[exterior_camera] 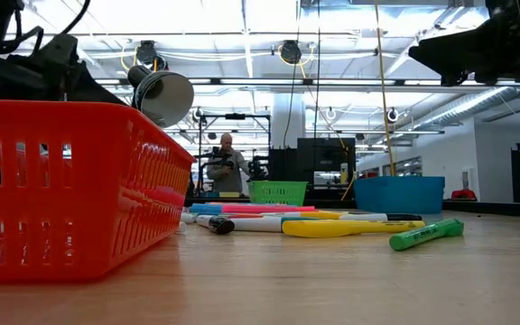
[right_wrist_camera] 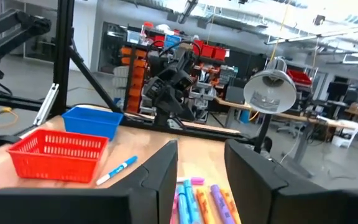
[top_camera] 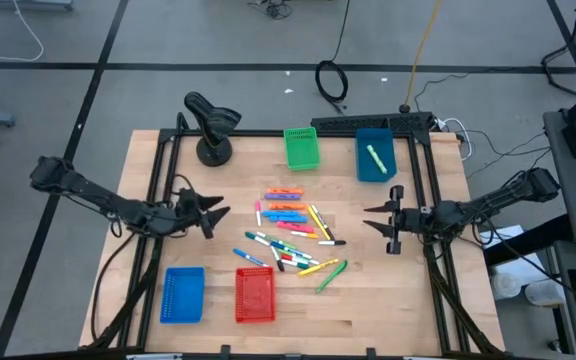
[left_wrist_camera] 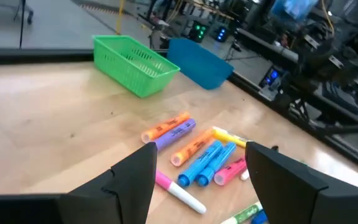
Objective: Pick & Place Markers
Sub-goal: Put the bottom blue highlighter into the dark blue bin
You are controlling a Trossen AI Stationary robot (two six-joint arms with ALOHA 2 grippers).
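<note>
Dark left tool [top_camera: 215, 213] open, empty, above markers [top_camera: 290, 228].

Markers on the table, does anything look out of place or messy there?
Mostly a loose pile: the markers lie scattered at mixed angles mid-table, outside every basket. Only one green marker sits in the dark blue basket. A lone green one lies apart from the pile. Nothing looks damaged.

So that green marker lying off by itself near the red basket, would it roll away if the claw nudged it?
Probably yes: the green marker looks round and lies flat on smooth wood, so a sideways nudge may roll it. It looks stiff and light, likely easy to lift. Nothing beside it would stop it.
</note>
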